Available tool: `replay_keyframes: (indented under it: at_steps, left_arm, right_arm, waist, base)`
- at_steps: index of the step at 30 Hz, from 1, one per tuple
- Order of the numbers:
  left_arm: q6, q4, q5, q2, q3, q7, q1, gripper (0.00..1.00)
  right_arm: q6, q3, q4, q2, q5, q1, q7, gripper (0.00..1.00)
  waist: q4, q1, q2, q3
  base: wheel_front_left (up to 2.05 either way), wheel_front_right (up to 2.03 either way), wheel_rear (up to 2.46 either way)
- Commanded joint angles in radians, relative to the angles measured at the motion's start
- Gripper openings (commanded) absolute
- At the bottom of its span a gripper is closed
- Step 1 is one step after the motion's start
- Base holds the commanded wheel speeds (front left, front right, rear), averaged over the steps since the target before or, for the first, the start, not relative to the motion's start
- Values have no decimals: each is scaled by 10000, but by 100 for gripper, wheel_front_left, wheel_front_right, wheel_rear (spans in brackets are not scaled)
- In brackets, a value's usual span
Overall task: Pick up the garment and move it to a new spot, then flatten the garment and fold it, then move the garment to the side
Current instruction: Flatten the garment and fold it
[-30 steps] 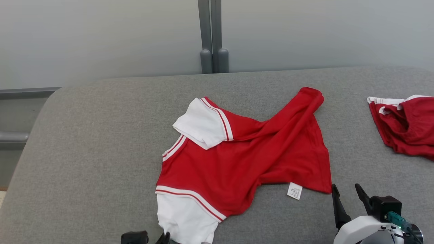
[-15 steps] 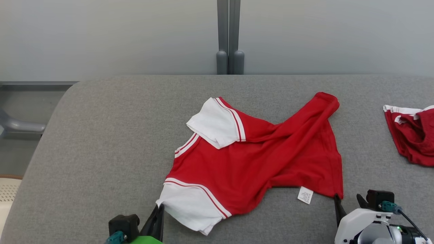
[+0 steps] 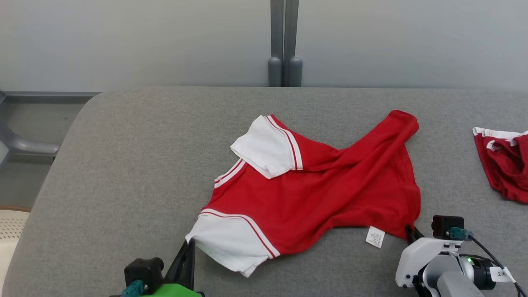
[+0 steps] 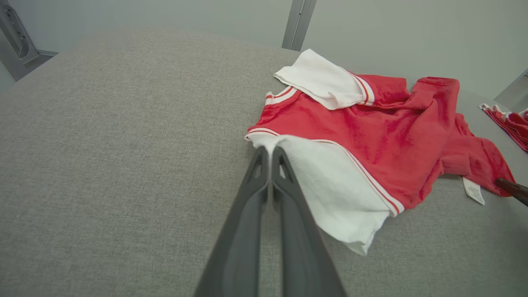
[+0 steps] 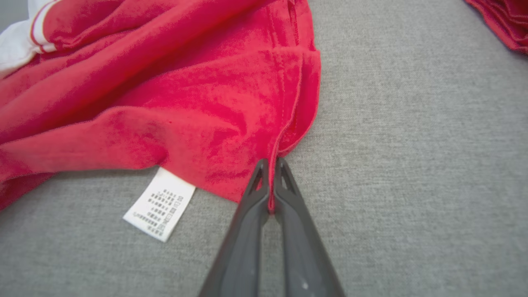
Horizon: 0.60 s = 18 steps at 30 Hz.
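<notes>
1. Garment (image 3: pixel 313 194), a red tee with white sleeves, lay crumpled around the middle of the grey table (image 3: pixel 123 165). It was not flat.
2. Far sleeve (image 3: pixel 266 148) was folded over the chest. The far right corner was bunched into a ridge.
3. Left gripper (image 3: pixel 189 246) was closed, fingers pressed together, pinching the outer edge of the near sleeve (image 3: pixel 227 247). The left wrist view showed white cloth caught at the tips.
4. Right gripper (image 5: pixel 270 165) was clamped on the garment's near right hem corner. The right wrist view showed a strip of red fabric between the fingers.
5. Care label (image 3: pixel 375 236) hung from the hem and lay flat on the table, just left of the right gripper.
6. Second red garment (image 3: pixel 505 169) sat at the table's right edge, well apart from the first.
</notes>
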Motion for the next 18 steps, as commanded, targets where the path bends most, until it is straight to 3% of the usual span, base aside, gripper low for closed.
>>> replay_keyframes:
  at_steps: [1, 8, 13, 18]
  left_arm:
    - [63, -93, -43, 56, 68, -141, -175, 0]
    - [-62, -491, -51, 96, 263, -736, -745, 0]
    - [-154, -1167, -383, 23, 614, -1267, -1360, 0]
    - [-185, -2205, -435, 113, 889, -1520, -1892, 0]
  right_arm:
    - [-3, 39, -14, -40, 175, -174, -208, 0]
    - [-3, 493, -1051, -51, 986, -403, -696, 0]
    - [-3, 886, -2746, -246, 1529, -267, -612, 0]
    - [-3, 1230, -5240, -622, 2121, 256, -247, 0]
  waist:
    - [-32, 0, 0, -17]
    - [-306, 0, 0, -127]
    - [-594, 0, 0, -225]
    - [-894, 0, 0, -316]
  base:
    - [0, 0, 0]
    - [0, 0, 0]
    - [0, 0, 0]
    - [0, 0, 0]
